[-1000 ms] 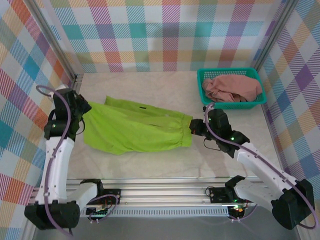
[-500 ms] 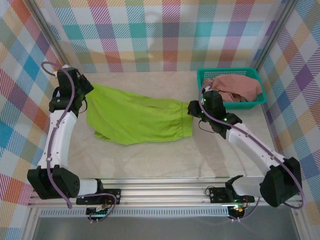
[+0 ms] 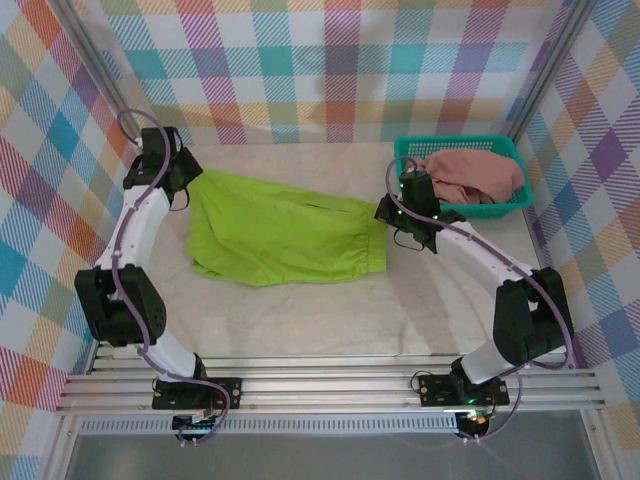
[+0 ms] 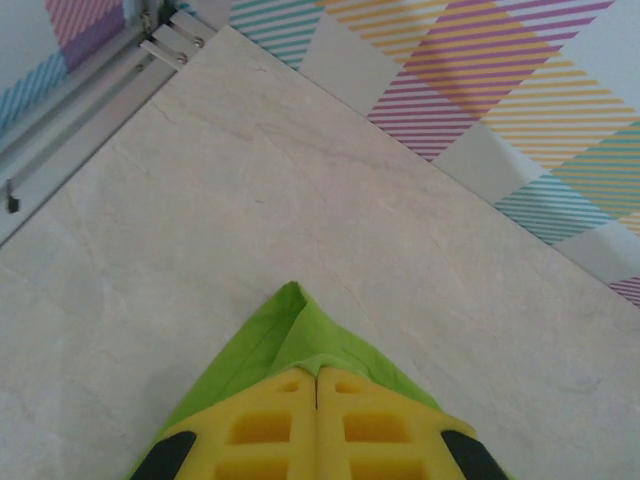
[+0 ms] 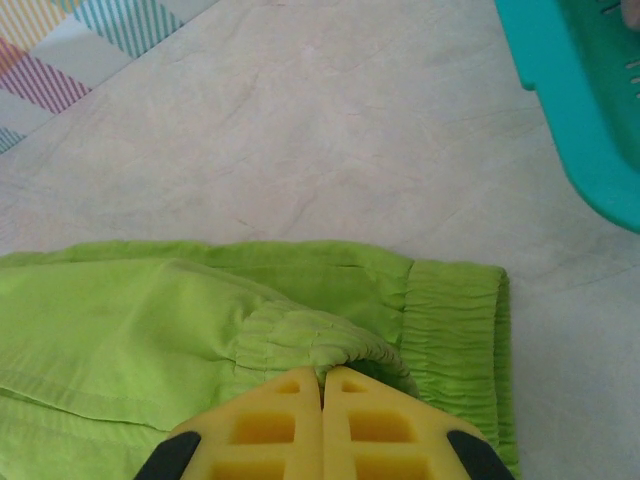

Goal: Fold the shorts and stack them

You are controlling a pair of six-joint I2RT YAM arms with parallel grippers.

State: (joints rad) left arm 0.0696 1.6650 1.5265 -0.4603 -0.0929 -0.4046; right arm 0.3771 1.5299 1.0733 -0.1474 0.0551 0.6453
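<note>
The pale table (image 3: 300, 320) carries the green shorts (image 3: 285, 235), partly held up by both grippers, to the left of the basket (image 3: 405, 165), with the gathered waist end nearest the basket and the leg end farthest from it. The pink shorts (image 3: 470, 178) lie bunched inside the basket, not yet folded. The left gripper (image 3: 188, 183) is at the corner of green cloth farthest from the basket, and its wrist view shows the yellow fingers (image 4: 270, 430) pressed together with a peak of cloth pinched between them. The right gripper (image 3: 387, 213) sits at the end nearest the basket, just short of its rim, closed in the same way on a hump of the waistband (image 5: 310, 340); whether it has both layers or only the top one I cannot tell. With both holds on the same long edge, the step looks like the first fold of the green pair, that edge going over onto the opposite one. To do it well, the two arms should travel at one height and one pace, with the cloth just taut between them so it neither sags nor stretches the elastic. The held edge should land square on the other edge before either grip lets go, and the right arm should stay clear of the basket rim
</note>
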